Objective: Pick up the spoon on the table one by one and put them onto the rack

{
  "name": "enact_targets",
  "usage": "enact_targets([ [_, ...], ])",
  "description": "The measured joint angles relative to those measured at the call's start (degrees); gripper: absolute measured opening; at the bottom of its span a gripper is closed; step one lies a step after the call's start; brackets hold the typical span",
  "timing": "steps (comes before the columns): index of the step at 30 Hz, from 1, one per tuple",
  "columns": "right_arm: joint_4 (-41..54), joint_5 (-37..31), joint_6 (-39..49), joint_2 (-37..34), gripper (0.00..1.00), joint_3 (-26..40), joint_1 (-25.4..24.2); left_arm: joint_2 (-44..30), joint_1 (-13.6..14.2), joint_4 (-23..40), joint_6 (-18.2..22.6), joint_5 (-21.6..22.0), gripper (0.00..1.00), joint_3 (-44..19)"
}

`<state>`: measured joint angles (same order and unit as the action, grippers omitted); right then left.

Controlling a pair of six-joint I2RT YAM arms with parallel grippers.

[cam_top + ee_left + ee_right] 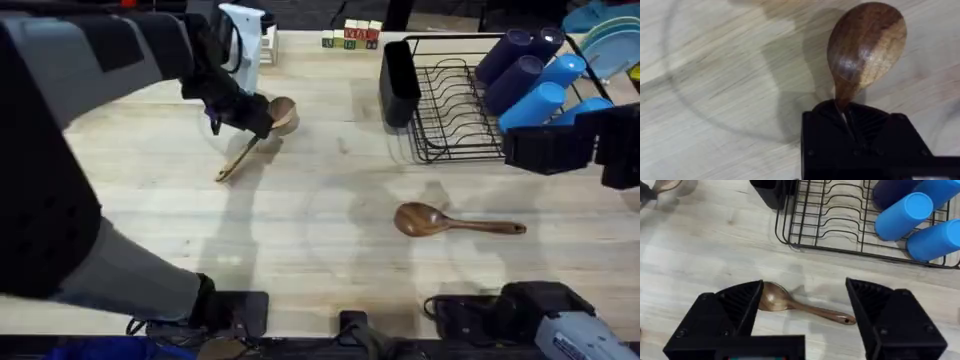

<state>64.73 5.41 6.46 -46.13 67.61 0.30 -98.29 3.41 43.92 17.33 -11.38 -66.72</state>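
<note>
Left tool is clamped tight on the neck of the light tan spoon, just below its oval bowl; the handle slants down from the fingers toward the table. From the left wrist, that spoon's bowl juts out past the closed black fingers above the pale grain. This tool and its spoon are well apart from the rack, on the side of the rack's solid black caddy. Right tool hangs wide open with nothing in it, over the darker spoon. That spoon lies flat on the table near the rack's front edge. Blue cups sit in the rack.
</note>
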Motion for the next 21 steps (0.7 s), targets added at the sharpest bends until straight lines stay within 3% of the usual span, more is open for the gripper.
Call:
enact_targets([
  [12, -0.33, 0.0, 0.0, 0.0, 0.996, 0.0, 0.0, 4.19, 7.89, 0.19, -0.27, -0.77, 0.043, -2.82],
  [16, -0.33, 0.0, 0.0, 0.0, 0.996, 0.0, 0.0, 4.64, 8.91, -0.09, -0.7, -2.53, 0.043, -6.29],
  [21, -0.33, 0.0, 0.0, 0.0, 0.995, 0.0, 0.0, 5.1, 9.0, -4.8, -3.38, -8.0, 0.043, -9.69],
])
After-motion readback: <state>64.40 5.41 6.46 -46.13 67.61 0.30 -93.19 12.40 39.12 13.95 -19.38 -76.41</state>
